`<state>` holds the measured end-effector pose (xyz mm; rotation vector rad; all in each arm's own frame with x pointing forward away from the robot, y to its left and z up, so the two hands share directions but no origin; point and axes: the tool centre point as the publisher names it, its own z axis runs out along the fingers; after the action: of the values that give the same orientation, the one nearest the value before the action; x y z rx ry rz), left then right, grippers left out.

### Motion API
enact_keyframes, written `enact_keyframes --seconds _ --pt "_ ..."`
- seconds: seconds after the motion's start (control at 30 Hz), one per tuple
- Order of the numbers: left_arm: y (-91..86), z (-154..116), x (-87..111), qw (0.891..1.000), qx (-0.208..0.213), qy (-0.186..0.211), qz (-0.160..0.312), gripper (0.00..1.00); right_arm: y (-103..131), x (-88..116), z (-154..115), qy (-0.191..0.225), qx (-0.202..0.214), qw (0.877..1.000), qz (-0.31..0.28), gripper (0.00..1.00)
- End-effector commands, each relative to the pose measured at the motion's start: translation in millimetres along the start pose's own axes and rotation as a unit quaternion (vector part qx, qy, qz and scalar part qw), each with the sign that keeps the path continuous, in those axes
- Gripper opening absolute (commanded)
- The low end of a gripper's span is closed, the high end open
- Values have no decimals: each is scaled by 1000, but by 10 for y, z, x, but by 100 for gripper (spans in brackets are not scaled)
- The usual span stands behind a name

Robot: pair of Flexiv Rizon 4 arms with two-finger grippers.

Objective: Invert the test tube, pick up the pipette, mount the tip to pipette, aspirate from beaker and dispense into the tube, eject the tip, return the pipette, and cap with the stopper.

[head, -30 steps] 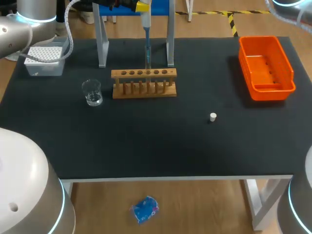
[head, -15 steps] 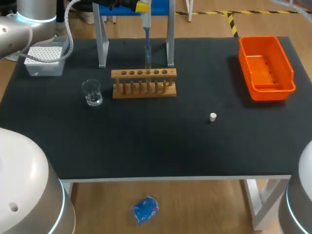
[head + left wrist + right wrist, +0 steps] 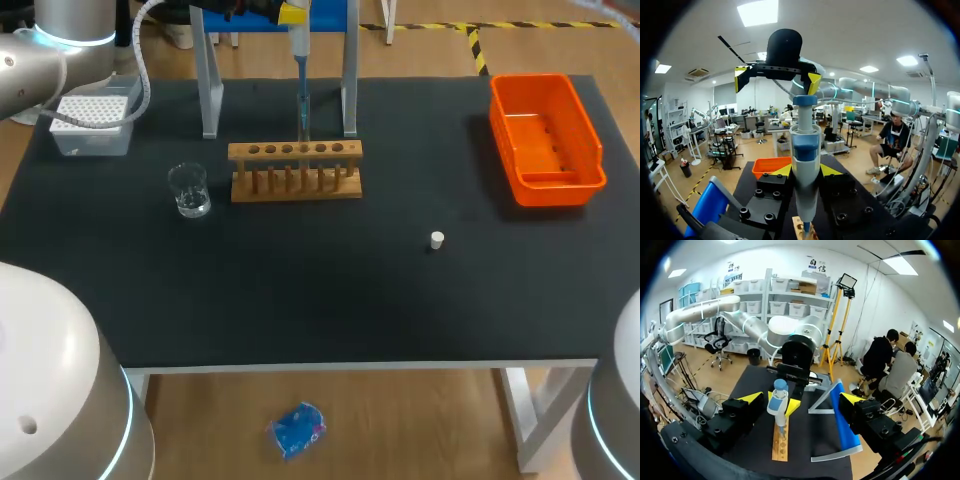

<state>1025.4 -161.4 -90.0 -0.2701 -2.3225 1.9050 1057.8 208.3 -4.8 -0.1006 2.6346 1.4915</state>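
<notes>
At the far left of the black table (image 3: 300,290) the tip box (image 3: 90,122) sits near the back corner, with the beaker (image 3: 188,190) a little nearer me. Just beside the beaker is the wooden rack (image 3: 295,172); I cannot pick out a test tube in it from here. Behind the rack the pipette (image 3: 300,90) hangs upright in the air. The left gripper (image 3: 806,171) has it by the body, one yellow tip pressed to each side. Nothing on the table has moved in the last second, and the pipette hangs just where it did. The only change is on the right: a piece of the right arm that showed in the far right corner has slipped out of the overhead view. To my eye that clears the space, and the pipette is already off the stand, with a tip on it. Further right the small white stopper (image 3: 437,240) stands alone, well apart from the rack. Beyond it is the orange bin (image 3: 548,183) at the table's right edge. The right gripper (image 3: 802,399) faces the stand from the right, holding nothing, its tips spread wide.
</notes>
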Motion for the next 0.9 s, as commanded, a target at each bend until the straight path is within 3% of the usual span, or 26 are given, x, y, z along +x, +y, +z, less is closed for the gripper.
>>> enact_keyframes --seconds 0.03,0.17,0.2,0.23,0.27,0.9 --pt "-8 -14 -14 1000 -1 3 -1 0 55 -53 -9 5 2 1000 0 100" --pt "-8 -14 -14 1000 -1 3 -1 0 114 -61 -45 2 4 1000 9 100" --pt "-8 -14 -14 1000 -1 3 -1 0 123 -61 -50 1 6 1000 11 80" --pt "-8 -14 -14 1000 -1 3 -1 0 145 -56 -57 1 6 1000 11 36" --pt "-8 -14 -14 1000 -1 3 -1 0 157 -52 -60 0 6 1000 11 0" --pt "-8 -14 -14 1000 -1 3 -1 0 308 -33 197 28 23 999 25 0"
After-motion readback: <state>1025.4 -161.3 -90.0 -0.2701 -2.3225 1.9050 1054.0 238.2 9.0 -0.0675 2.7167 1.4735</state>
